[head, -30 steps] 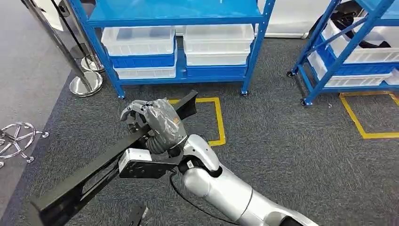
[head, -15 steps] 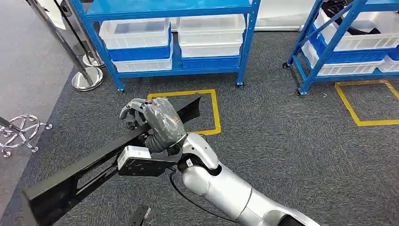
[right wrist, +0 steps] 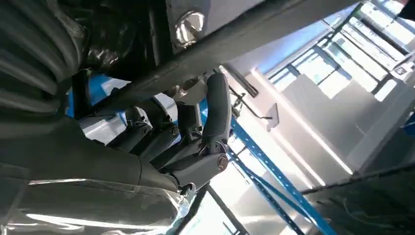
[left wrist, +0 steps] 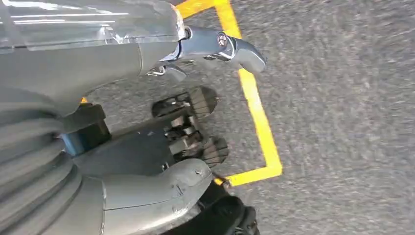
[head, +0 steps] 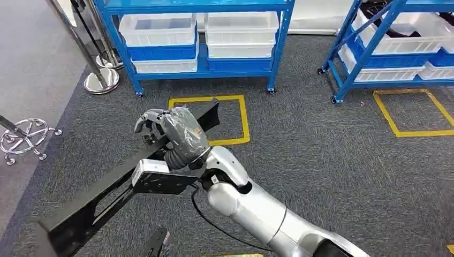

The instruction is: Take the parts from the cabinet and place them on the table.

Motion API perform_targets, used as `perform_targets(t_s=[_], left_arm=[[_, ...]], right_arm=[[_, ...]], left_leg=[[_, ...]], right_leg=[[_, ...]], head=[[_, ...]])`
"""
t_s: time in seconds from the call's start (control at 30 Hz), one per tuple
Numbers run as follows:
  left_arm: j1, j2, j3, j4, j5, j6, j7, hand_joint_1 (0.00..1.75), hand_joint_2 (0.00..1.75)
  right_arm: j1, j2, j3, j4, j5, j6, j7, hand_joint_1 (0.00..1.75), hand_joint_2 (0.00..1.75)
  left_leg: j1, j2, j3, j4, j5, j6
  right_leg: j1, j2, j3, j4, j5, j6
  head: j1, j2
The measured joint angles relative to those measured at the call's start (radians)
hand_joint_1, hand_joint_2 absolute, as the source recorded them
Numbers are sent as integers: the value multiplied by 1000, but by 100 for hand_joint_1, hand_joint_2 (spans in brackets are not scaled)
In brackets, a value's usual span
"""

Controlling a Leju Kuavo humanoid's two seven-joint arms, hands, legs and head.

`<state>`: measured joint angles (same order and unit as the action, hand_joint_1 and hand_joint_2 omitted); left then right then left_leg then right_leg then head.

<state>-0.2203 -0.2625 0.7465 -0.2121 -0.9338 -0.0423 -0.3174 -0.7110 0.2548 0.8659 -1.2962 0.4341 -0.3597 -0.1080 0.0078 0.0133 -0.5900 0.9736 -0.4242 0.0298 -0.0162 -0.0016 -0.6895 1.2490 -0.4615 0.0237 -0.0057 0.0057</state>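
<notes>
In the head view my right hand [head: 174, 134], wrapped in clear plastic, grips a long black frame part [head: 85, 209] near its upper end. The part slants from the lower left up to a tip [head: 210, 115] over the yellow floor square. In the right wrist view the dark fingers [right wrist: 215, 112] curl round the same black bar [right wrist: 254, 29]. My left hand [left wrist: 191, 127] hangs over the carpet in the left wrist view, its fingers loosely bent with nothing in them.
A blue cabinet rack [head: 278, 48] with white bins [head: 158, 29] stands ahead, and a second rack [head: 348, 69] at the right. Yellow tape squares [head: 243, 118] [head: 391, 115] mark the grey carpet. Chrome stanchion bases [head: 101, 80] and a chair base [head: 24, 136] are at the left.
The whole picture has shifted: the racks sit higher and farther off and more carpet shows, so the camera has moved back. My right hand keeps its grip on the black part.
</notes>
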Motion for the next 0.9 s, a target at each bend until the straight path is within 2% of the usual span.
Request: perform_targets(t_s=[0.03,0.07,0.1,0.17,0.2,0.23,0.27,0.3,0.37,0.4,0.43,0.47,0.5,0.53,0.57,0.6,0.7,0.73,0.77,0.8,0.87,0.9], left_arm=[[0,0,0,0,1,3,-2,0,175],[0,0,0,0,0,7,-8,0,175],[-1,-1,-1,0,-2,13,-14,0,175],[-1,-2,-5,0,-9,35,-24,0,175],[0,-3,-8,0,-15,51,-24,0,175],[0,-3,-14,0,-24,68,-24,0,175],[0,-3,-19,0,-29,73,-24,0,175],[-1,-4,-23,0,-31,73,-28,0,175],[-1,-4,-30,0,-38,73,-34,0,175],[-1,-4,-34,0,-40,74,-38,0,175],[-1,-4,-37,0,-40,76,-41,0,175],[-2,-3,-39,0,-39,77,-44,0,175],[-3,-3,-41,0,-38,82,-47,0,175],[-6,-3,-42,0,-37,89,-51,0,175],[-10,-3,-43,0,-36,94,-51,0,175],[-14,-1,-44,0,-36,95,-53,0,175],[-16,1,-45,0,-29,104,-53,0,175],[-16,2,-45,0,-26,109,-53,0,175],[-16,2,-45,0,-21,112,-54,0,175],[-17,2,-45,0,-19,115,-54,0,175],[-15,3,-45,0,-13,119,-54,0,175],[-12,5,-45,0,-8,120,-55,0,175]], right_arm=[[-1,0,0,1,-1,5,0,175,175],[-4,0,0,1,-1,8,-3,175,175],[-7,0,0,1,0,12,-8,175,175],[-10,-4,0,1,0,20,-18,175,175],[-9,-7,0,1,2,22,-25,175,175],[-9,-12,0,1,2,22,-30,175,175],[-10,-14,0,1,3,22,-34,175,175],[-11,-14,0,1,7,22,-41,175,175],[-9,-18,2,0,21,21,-56,175,175],[-8,-21,2,0,27,21,-62,175,175],[-7,-24,3,-2,37,21,-66,175,175],[-5,-27,3,-6,45,21,-69,175,175],[-6,-29,4,-11,57,22,-72,175,175],[-7,-29,5,-17,70,23,-76,175,175],[-7,-29,6,-26,81,24,-78,175,175],[-10,-29,8,-31,87,24,-79,175,175],[-11,-29,11,-40,95,27,-79,175,175],[-12,-29,11,-44,98,28,-79,175,175],[-13,-31,13,-46,102,28,-80,175,175],[-17,-31,16,-49,107,28,-80,175,175],[-16,-33,18,-51,109,28,-80,175,175],[-15,-35,21,-51,109,27,-81,175,175]], left_leg=[[1,0,-10,10,3,-4],[0,0,-21,21,3,-8],[-2,-1,-29,33,4,-14],[-3,-1,-38,36,16,-30],[-2,-1,-39,34,20,-37],[3,-2,-48,43,9,-44],[4,-3,-55,64,-14,-47],[4,-4,-80,127,-62,-52],[6,-4,-139,287,-142,-59],[6,-4,-156,338,-157,-60],[6,-4,-151,345,-148,-59],[6,-4,-123,305,-119,-57],[6,-4,-77,234,-82,-53],[5,-5,-20,137,-46,-46],[3,-7,19,58,-50,-36],[-4,-9,36,46,-53,-33],[-7,-11,26,36,-46,-23],[0,-12,30,19,-36,-11],[4,-14,32,11,-28,-6],[6,-17,29,9,-23,3],[5,-24,22,12,-22,4],[5,-29,19,15,-21,3]], right_leg=[[-2,-1,65,-85,8,0],[-3,-1,129,-170,-21,-2],[5,2,153,-217,-42,-8],[5,3,146,-226,-52,-20],[5,3,143,-228,-47,-28],[0,0,143,-236,-37,-42],[0,-1,140,-236,-33,-48],[1,-1,134,-236,-28,-55],[5,-1,122,-234,-20,-59],[6,-1,116,-231,-17,-59],[7,-1,110,-227,-16,-58],[8,0,106,-223,-15,-57],[8,1,104,-220,-15,-57],[9,2,104,-217,-15,-56],[10,1,103,-217,-15,-55],[13,2,98,-217,-11,-47],[10,-3,96,-224,-2,-32],[16,-4,95,-224,-4,-26],[13,-2,89,-206,-22,-21],[13,0,67,-157,-61,-20],[9,1,0,-3,-139,-15],[9,1,-24,49,-156,-13]], head=[[0,0],[0,0],[-1,0],[-1,0],[0,0],[0,0],[0,0],[0,0],[0,0],[0,0],[0,0],[0,0],[0,0],[0,0],[0,0],[0,0],[0,0],[0,0],[0,0],[0,0],[0,0],[0,0]])
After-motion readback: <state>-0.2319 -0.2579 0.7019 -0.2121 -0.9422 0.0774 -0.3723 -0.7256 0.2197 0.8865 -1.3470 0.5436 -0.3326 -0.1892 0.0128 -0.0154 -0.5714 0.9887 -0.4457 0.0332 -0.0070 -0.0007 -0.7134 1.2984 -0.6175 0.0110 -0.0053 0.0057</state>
